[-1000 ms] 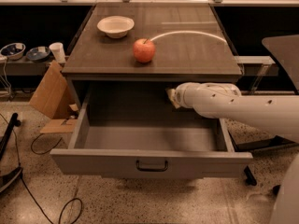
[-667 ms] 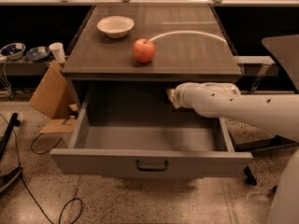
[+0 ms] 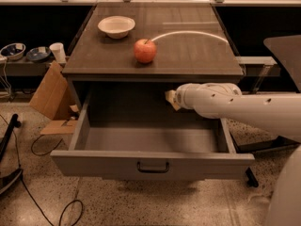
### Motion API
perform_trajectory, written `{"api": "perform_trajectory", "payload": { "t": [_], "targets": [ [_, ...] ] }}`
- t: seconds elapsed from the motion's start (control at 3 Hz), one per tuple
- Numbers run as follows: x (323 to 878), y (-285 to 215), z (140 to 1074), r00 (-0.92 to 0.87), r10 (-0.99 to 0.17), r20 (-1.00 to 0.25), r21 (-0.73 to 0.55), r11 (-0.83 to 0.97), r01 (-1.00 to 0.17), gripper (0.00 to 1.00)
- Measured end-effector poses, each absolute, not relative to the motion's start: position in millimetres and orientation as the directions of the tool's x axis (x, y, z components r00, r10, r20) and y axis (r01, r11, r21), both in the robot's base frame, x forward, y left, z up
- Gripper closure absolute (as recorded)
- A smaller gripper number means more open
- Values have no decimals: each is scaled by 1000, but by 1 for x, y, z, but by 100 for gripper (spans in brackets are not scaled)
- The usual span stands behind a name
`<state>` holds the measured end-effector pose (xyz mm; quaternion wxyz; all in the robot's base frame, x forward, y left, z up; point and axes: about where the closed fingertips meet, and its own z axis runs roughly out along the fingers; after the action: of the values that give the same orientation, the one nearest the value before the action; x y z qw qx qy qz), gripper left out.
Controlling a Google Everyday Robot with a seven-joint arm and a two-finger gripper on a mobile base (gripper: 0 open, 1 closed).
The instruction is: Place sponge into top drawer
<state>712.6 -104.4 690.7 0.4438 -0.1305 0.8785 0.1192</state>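
The top drawer point(image 3: 150, 166) of the grey cabinet is pulled wide open, and its floor is bare. My white arm reaches in from the right over the drawer's back right part. My gripper point(image 3: 171, 99) is at the arm's tip, mostly hidden behind the wrist, just under the cabinet top's front edge. A small pale yellow piece of my gripper's finger sticks out at the tip, held above the drawer floor. The sponge is hidden.
A red apple point(image 3: 145, 51) and a white bowl point(image 3: 116, 26) sit on the cabinet top point(image 3: 197, 51). A cardboard box point(image 3: 49, 95) leans at the cabinet's left. Cables lie on the floor at left. A low shelf with bowls and a cup point(image 3: 58, 52) is at far left.
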Motion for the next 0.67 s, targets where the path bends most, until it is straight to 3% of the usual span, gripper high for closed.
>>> {"api": "perform_trajectory", "payload": {
  "t": [0.33, 0.67],
  "targets": [
    [711, -104, 692, -573, -128, -810, 89, 938, -336, 4],
    [710, -102, 694, -571, -136, -809, 82, 937, -340, 0]
  ]
}}
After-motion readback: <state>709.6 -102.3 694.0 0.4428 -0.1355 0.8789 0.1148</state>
